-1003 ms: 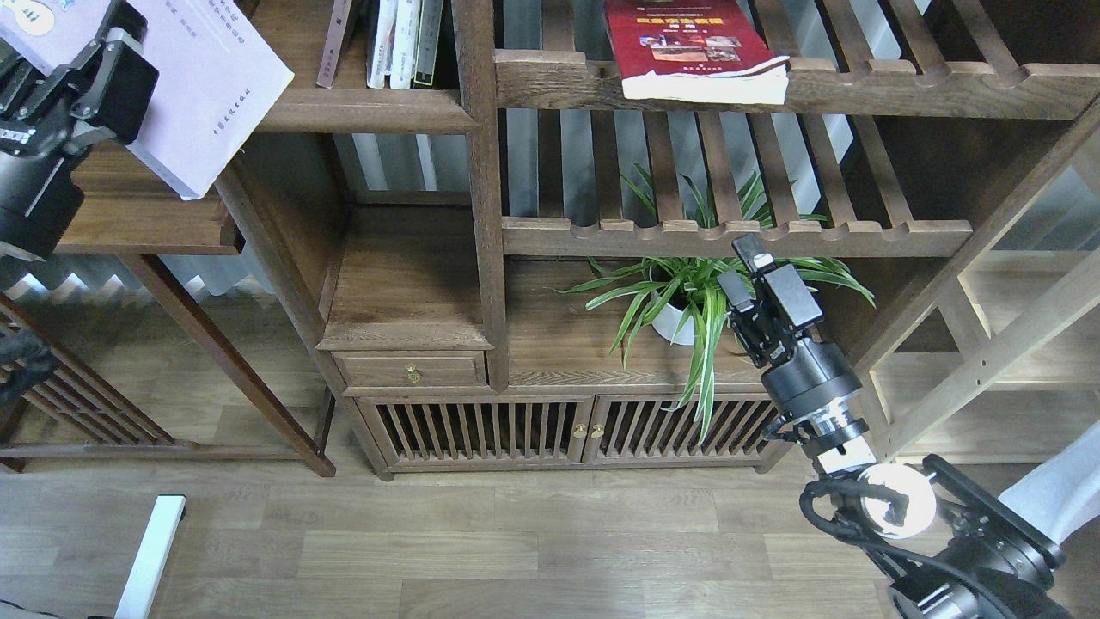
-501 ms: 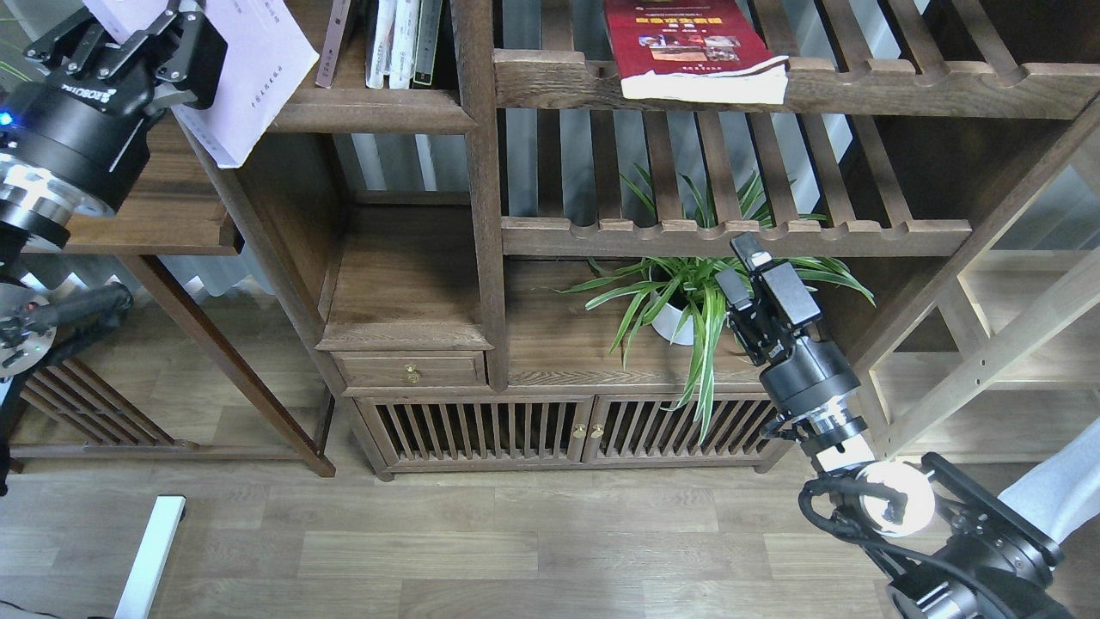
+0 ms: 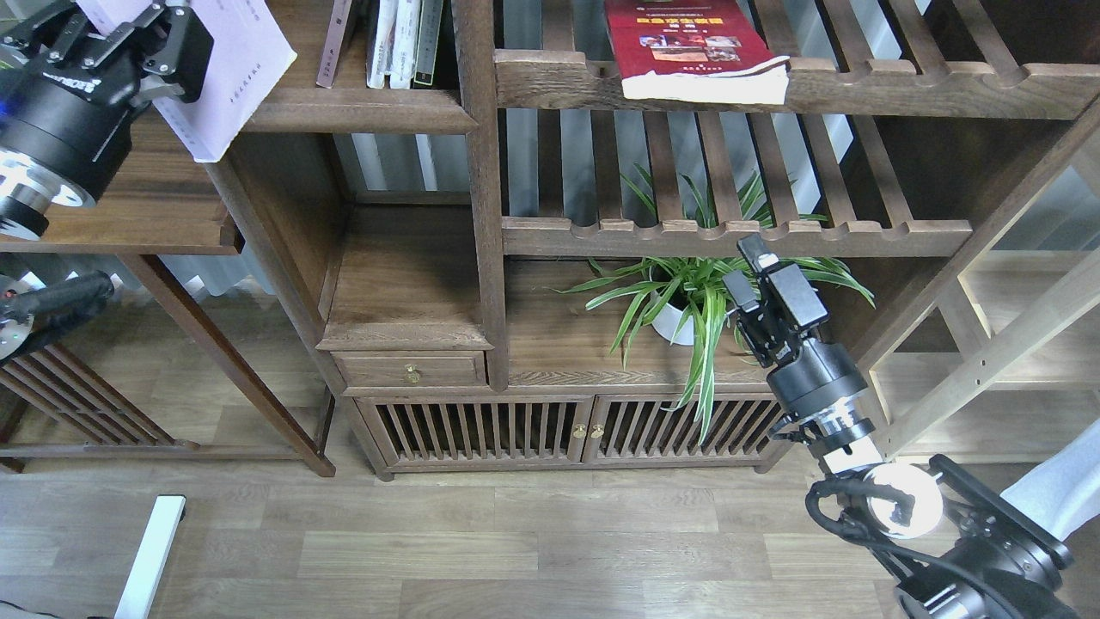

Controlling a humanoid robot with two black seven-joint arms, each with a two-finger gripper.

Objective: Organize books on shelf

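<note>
My left gripper [image 3: 137,30] at the top left is shut on the pale lavender book [image 3: 236,77] and holds it tilted in the air. The book's lower corner hangs in front of the left end of the dark wooden shelf [image 3: 369,110]. Several books [image 3: 404,43] stand upright on that shelf, with a thin brownish spine [image 3: 331,47] leaning beside them. The red book [image 3: 687,43] lies flat on the upper slatted rack [image 3: 902,90], overhanging its front rail. My right gripper [image 3: 746,268] is open and empty in front of the plant.
A potted spider plant [image 3: 687,301] sits in the lower compartment under a second slatted rack [image 3: 730,232]. Below are a small drawer [image 3: 411,370] and slatted cabinet doors [image 3: 567,430]. A lower side board [image 3: 129,215] lies under my left arm. A white bar [image 3: 150,550] lies on the floor.
My left gripper has moved a little with the lavender book, and the book has turned more upright near the shelf's left end. My right arm has shifted slightly.
</note>
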